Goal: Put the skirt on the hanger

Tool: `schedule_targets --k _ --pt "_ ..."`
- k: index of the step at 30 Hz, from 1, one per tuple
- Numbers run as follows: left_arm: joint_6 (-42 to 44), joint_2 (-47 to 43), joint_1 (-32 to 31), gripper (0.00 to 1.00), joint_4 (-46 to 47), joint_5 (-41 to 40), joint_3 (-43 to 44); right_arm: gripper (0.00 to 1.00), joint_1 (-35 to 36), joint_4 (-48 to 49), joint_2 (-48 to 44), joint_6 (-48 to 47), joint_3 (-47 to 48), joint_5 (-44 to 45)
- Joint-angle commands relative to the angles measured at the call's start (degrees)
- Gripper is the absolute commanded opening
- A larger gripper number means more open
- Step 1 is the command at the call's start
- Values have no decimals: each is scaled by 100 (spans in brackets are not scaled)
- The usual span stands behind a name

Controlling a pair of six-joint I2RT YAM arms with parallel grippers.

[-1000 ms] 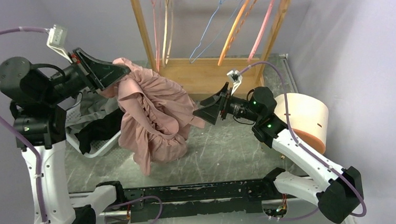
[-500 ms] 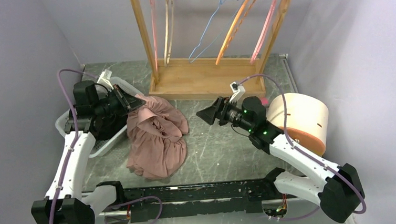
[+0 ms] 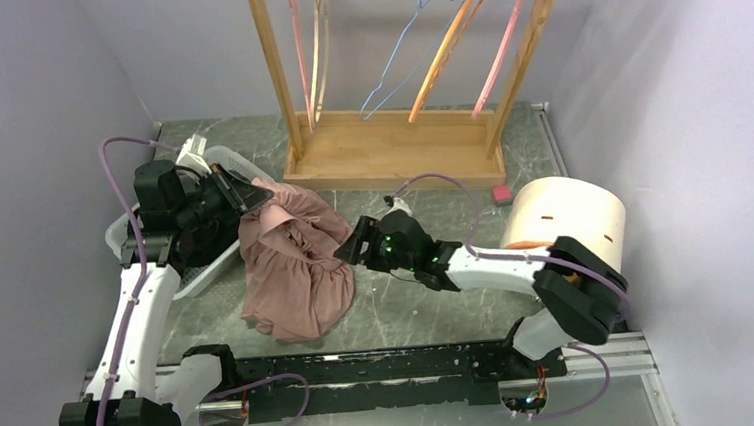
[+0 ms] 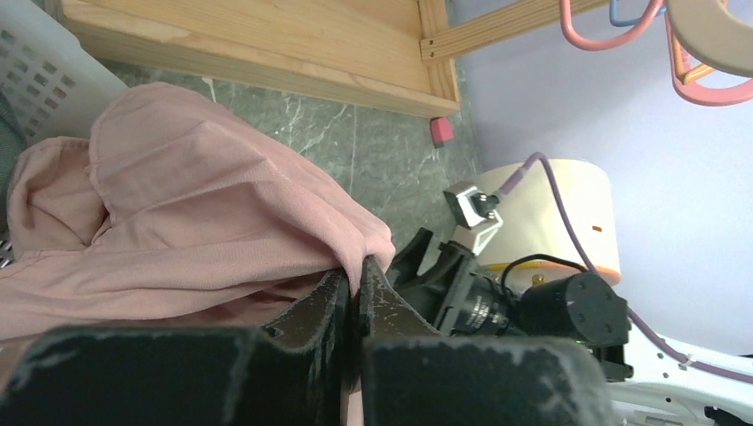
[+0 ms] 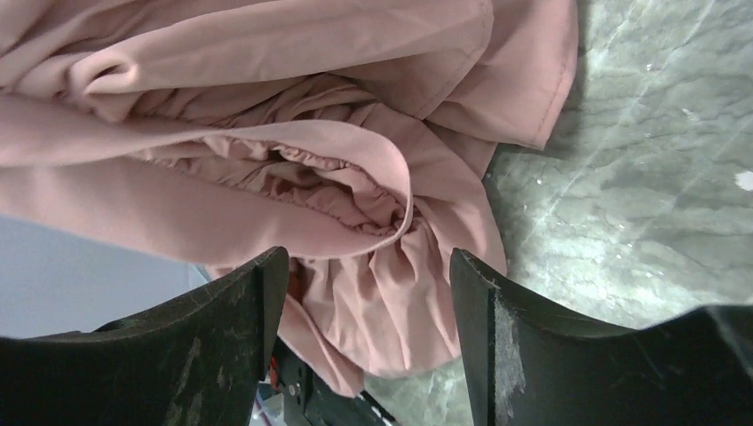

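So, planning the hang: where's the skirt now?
Top view: the skirt lies heaped left of centre, between the white basket and the right gripper, pinched by the left gripper.

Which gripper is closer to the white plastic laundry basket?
Left. The left gripper is shut on the pink skirt right beside the white laundry basket; the right gripper sits open on the skirt's far side.

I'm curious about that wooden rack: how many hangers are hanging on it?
5, left to right: thin red-pink hanger, cream hanger, blue wire hanger, orange hanger, pale pink hanger. Their tops are cropped, so more may be hidden.
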Motion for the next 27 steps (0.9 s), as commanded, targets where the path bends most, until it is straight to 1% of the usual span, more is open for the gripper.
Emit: schedule_targets --k 1,3,5,6,10,12,13,16,19,22,24,27 --pt "26 -114 -33 7 143 -62 -15 69 121 455 677 459 500 261" --pt "51 -129 -37 7 71 -96 14 66 161 423 976 530 682 227" --pt "66 -138 -34 7 21 -143 35 58 209 376 1202 613 793 266" --pt "70 -140 -32 7 9 -155 43 53 218 356 1288 646 827 279" --pt "45 -156 -32 7 -23 -159 71 23 233 236 1370 681 766 342" --pt "36 -162 -32 7 -46 -163 99 6 229 33 1186 615 696 512" --pt "50 -171 -32 7 -72 -203 132 0 231 -125 1038 570 659 678" --pt "104 -217 -32 7 -247 -360 294 0 234 -755 445 375 588 1316" --pt "86 -273 -32 7 -297 -355 433 0 229 -1521 -356 75 653 2221" --pt "14 -328 -32 7 -275 -118 539 0 230 -2313 -1143 -339 930 3017" --pt "-74 -363 -32 7 -222 130 597 0 228 -2777 -1611 -770 1199 3394" --pt "-198 -420 -32 7 -124 597 671 0 229 -3681 -2080 -1310 1826 3880"
